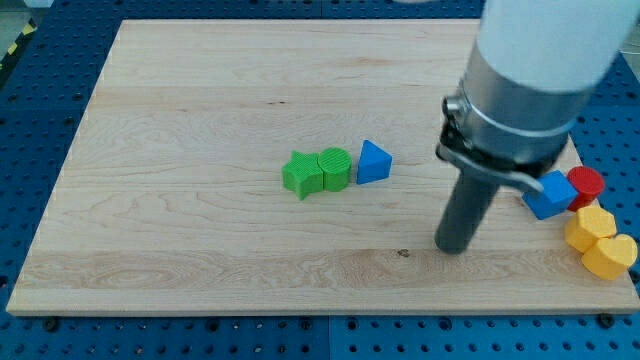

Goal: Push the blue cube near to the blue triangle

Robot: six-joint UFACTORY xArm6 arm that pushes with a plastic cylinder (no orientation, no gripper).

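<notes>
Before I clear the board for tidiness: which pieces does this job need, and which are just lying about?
Needed: blue cube, blue triangle, my tip.

Lying about: green star, green cylinder, red cylinder, two yellow blocks.

My tip [455, 248] low on the board, rod upright, right of centre.

Bright, even light from overhead, with only short soft shadows under the blocks on the pale table [200, 230]. Sharp focus across most of it. Slight motion blur on the arm's upper body at far right.
</notes>
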